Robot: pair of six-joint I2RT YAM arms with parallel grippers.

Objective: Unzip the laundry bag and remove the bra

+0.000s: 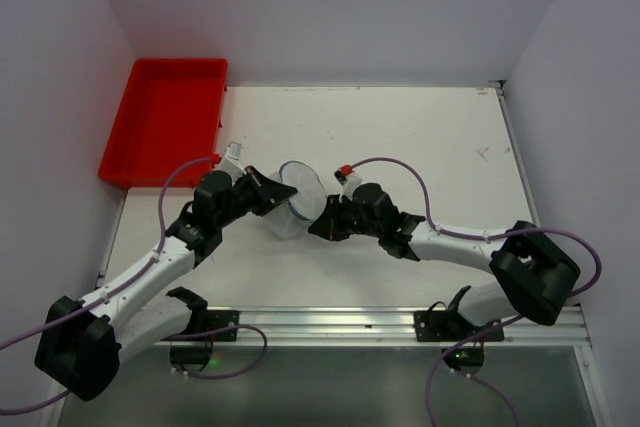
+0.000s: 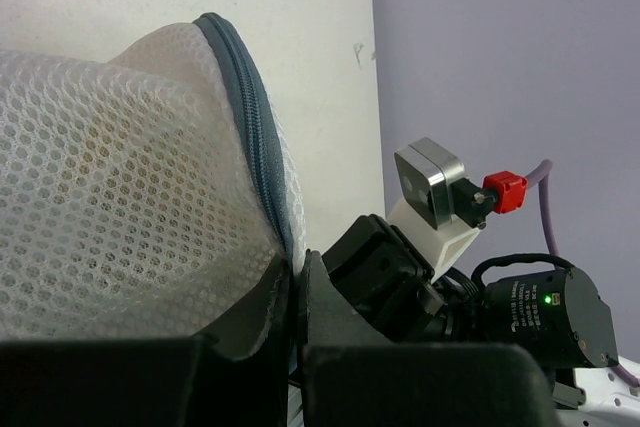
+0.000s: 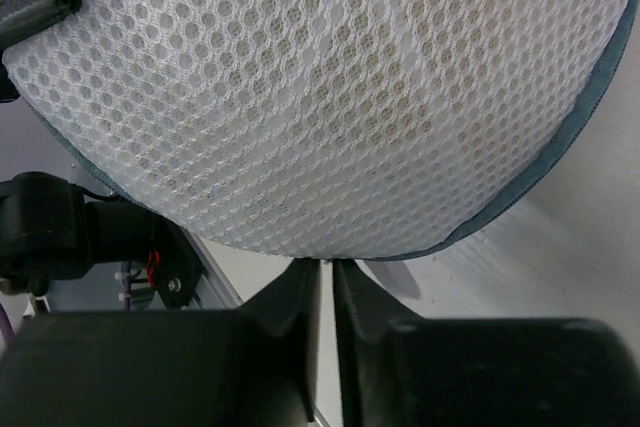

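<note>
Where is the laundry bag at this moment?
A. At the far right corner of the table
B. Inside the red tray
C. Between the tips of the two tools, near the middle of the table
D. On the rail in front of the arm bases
C: in the top view the laundry bag sits between the left tool and the right tool, well apart from the red tray.

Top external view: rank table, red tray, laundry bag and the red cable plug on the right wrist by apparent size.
1. table: largest by far.
2. red tray: clearly next.
3. laundry bag: well under the tray, though it is tilted, so its full face does not show.
4. red cable plug: smallest, just a dot.
</note>
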